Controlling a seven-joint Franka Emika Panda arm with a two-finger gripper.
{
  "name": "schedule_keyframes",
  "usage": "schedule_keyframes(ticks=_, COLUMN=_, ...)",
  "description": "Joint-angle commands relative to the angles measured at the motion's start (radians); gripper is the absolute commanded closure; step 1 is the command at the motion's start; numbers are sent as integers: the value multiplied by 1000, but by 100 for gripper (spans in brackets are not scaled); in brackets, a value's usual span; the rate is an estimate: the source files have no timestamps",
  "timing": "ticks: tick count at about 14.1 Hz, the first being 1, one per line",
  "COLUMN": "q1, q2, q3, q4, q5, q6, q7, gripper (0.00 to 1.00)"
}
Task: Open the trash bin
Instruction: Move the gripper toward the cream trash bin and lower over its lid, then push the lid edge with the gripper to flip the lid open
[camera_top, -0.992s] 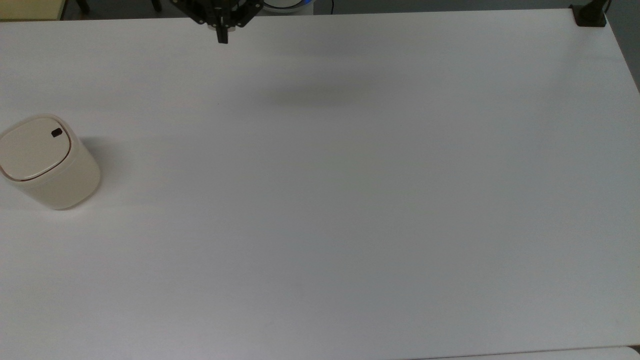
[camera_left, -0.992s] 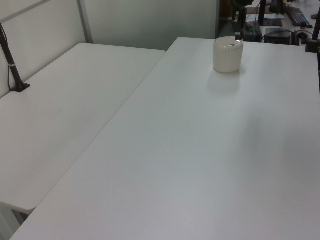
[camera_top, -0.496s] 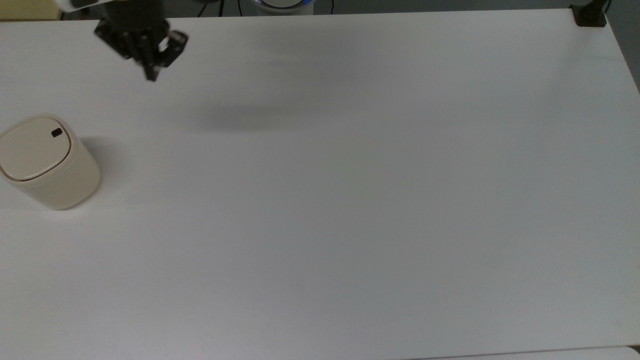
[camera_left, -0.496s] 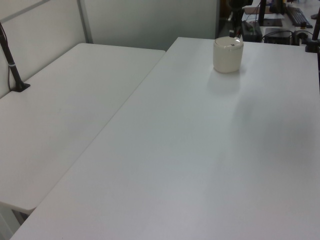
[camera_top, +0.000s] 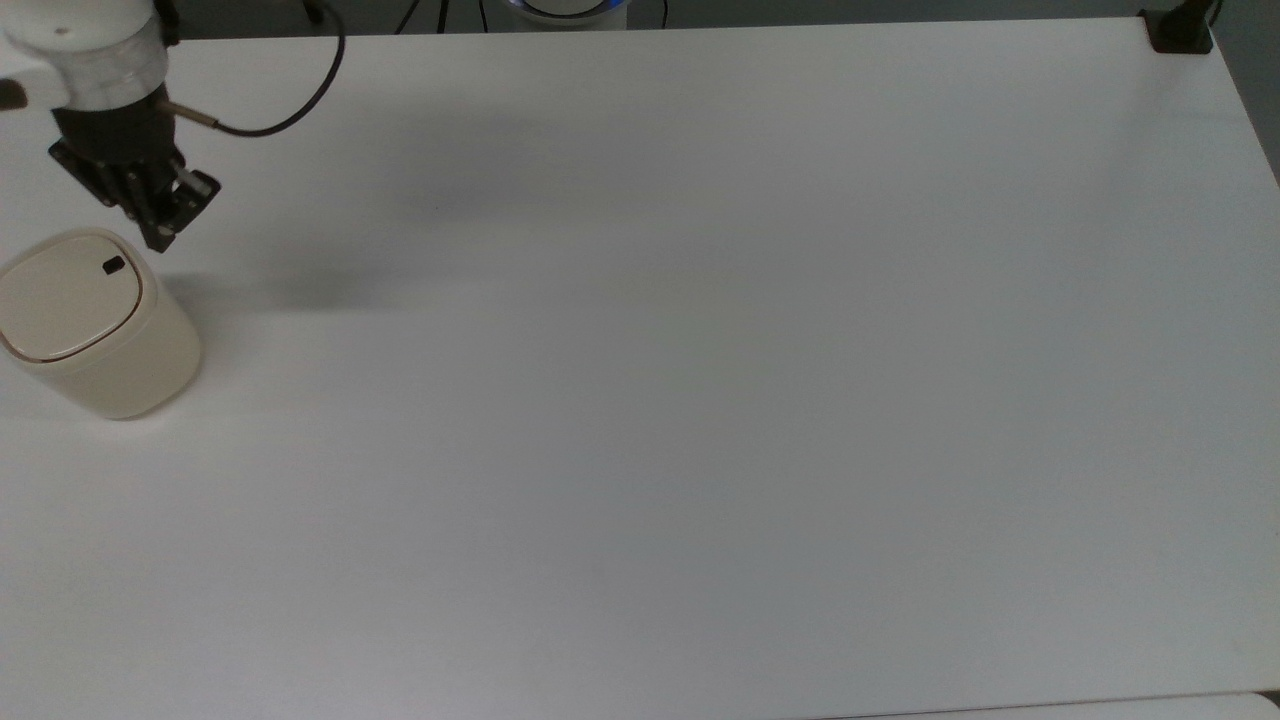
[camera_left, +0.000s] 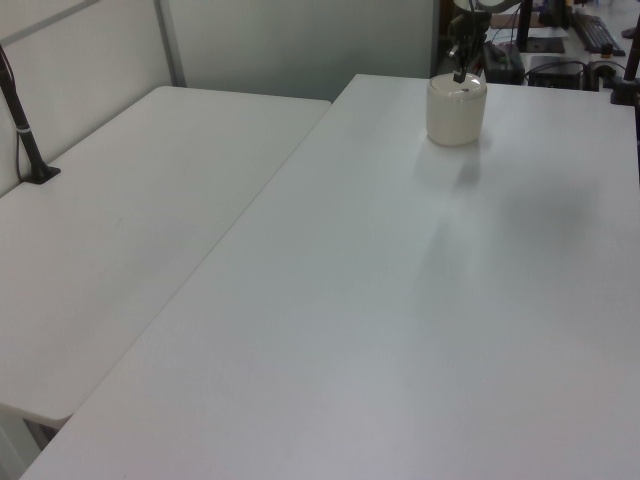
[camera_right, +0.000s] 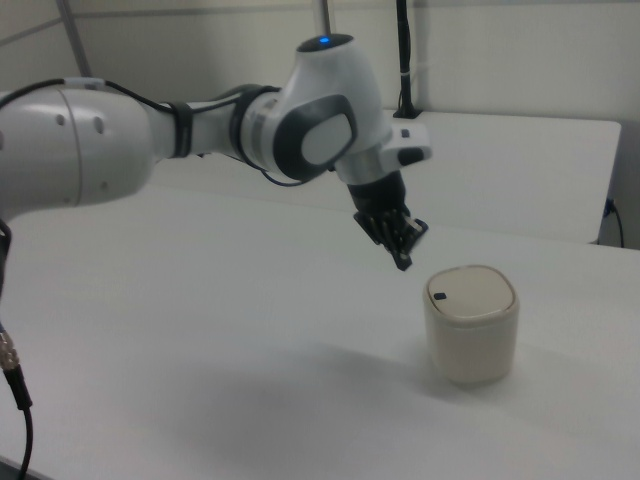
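Cream trash bin (lid down); gripper just beside it, fingers seemingly together.

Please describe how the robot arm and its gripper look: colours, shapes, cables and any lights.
The arm has rounded white shells with dark grey joint caps. A small blue light glows on top of the joint nearest the wrist. A thin black cable loops to the wrist. The gripper is black, angular and narrows toward its tip.

White table, trash bin on top
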Motion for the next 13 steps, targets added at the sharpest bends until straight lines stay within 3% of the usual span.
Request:
schedule_keyframes(ticks=1, q1=-43, q2=77, q3=1, q4=82, q5=-4, q6=43, q7=-11, gripper=96)
schedule_keyframes(ticks=10, q1=-67, q2=140, q3=-10, q4=74, q5=-7, q6=84, q7=-21, gripper=96)
schedule_keyframes(ticks=13, q1=-57, q2=83, q3=-8, q4=84, q5=5, q6=29, q7=-18, gripper=96)
